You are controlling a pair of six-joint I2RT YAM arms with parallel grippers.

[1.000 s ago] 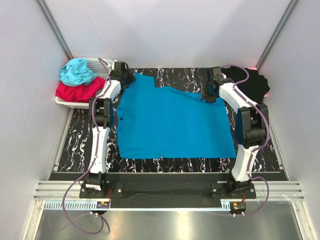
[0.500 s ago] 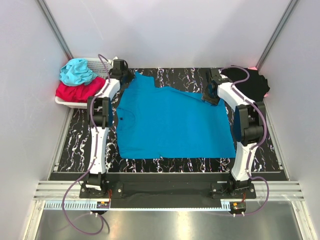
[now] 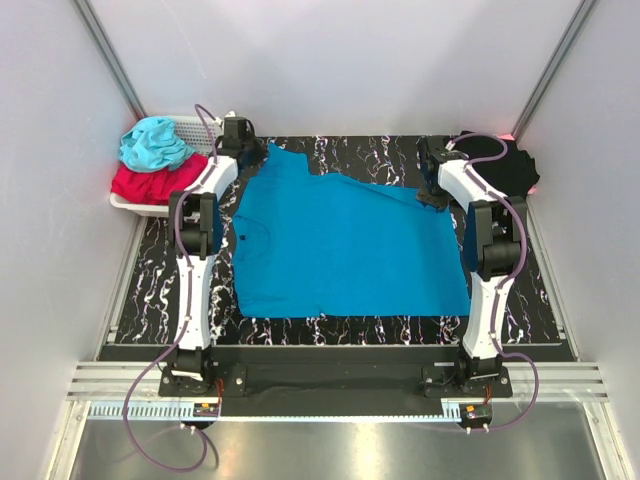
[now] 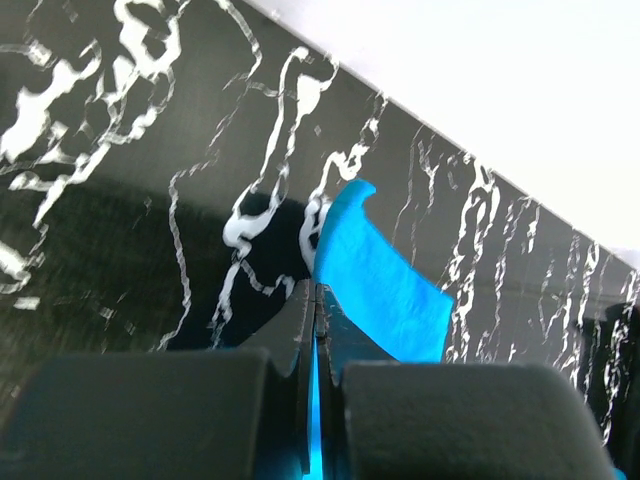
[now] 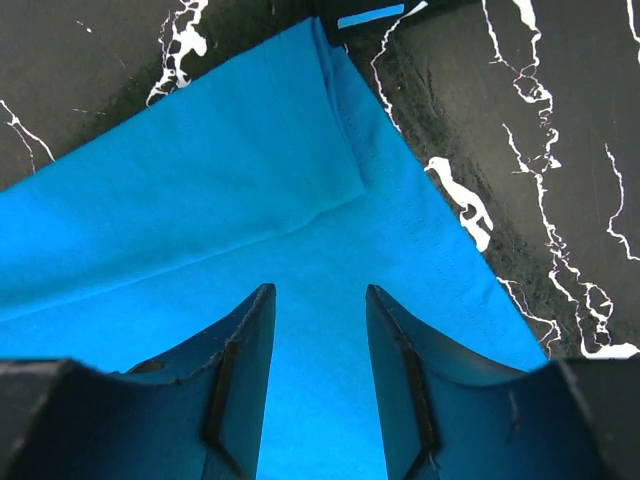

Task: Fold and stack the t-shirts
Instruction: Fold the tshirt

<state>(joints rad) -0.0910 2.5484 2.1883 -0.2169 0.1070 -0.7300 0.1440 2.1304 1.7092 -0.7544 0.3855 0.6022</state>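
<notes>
We have the blue t-shirt (image 3: 350, 245) spread nearly flat on the tabletop (image 3: 150, 280). Most of it lies toward the arm bases from both end effectors, and the black t-shirt (image 3: 505, 165) is bunched just beyond and outboard of the right one. The left end effector (image 4: 316, 300) is clenched on a thin edge of blue cloth, and a small flap curls up just ahead of its tips. The right end effector (image 5: 318, 295) is released, its fingers spread over the hemmed corner, with the cloth directly beneath and ahead of them. Our worry is the mismatch between the two sides. If the left side lifts or pulls while the right holds nothing, we expect the shirt to skew and wrinkle. The left pinch looks shallow, so the cloth could slip out under tension. Closing the right fingers where they stand might catch only the top layer of the doubled corner, or miss the edge altogether.
</notes>
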